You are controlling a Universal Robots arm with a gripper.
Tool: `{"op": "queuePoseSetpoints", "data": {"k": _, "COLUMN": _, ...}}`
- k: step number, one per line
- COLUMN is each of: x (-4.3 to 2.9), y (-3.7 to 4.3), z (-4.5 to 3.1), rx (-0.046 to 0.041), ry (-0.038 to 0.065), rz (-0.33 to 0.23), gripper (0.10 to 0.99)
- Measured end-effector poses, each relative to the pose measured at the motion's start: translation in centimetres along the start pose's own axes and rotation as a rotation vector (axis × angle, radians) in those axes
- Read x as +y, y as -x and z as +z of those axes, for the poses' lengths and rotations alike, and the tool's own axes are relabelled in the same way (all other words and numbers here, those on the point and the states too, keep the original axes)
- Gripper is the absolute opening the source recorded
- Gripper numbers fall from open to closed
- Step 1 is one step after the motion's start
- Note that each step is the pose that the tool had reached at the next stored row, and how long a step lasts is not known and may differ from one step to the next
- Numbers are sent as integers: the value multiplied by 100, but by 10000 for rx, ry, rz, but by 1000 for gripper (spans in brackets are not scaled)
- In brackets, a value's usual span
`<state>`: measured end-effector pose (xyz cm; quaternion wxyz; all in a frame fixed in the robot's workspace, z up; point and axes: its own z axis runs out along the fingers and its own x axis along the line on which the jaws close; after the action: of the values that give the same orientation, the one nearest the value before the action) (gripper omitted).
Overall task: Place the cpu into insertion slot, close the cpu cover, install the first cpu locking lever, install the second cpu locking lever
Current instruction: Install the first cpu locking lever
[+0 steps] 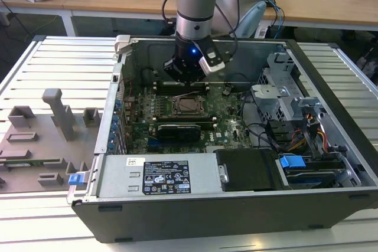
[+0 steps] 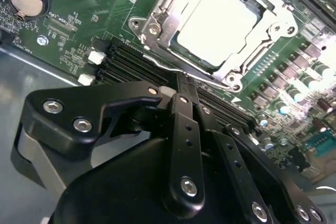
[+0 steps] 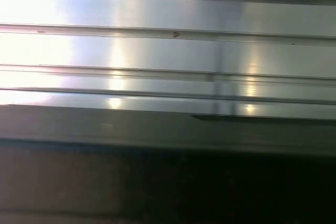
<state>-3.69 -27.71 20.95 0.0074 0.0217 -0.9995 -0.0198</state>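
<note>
The cpu [image 2: 218, 22] lies flat in the insertion slot [image 2: 157, 30], metal top upward, just beyond the tool [image 2: 181, 90], whose fingers are together.

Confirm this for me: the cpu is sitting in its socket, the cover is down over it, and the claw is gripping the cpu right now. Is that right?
Not quite. The claw grips nothing; in the second wrist view it sits shut beside the socket, apart from the cpu. The rest stands: the cpu is in its socket with the cover down over it.
</note>
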Motion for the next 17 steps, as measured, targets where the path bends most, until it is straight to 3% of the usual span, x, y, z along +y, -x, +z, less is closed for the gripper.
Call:
{"op": "queuePoseSetpoints", "data": {"k": 10, "x": -43, "y": -51, "z": 8, "rx": -23, "ry": 19, "rz": -24, "gripper": 106}}
{"op": "queuePoseSetpoints", "data": {"k": 17, "x": -51, "y": 116, "z": 21, "rx": -19, "ry": 169, "rz": -25, "gripper": 106}}
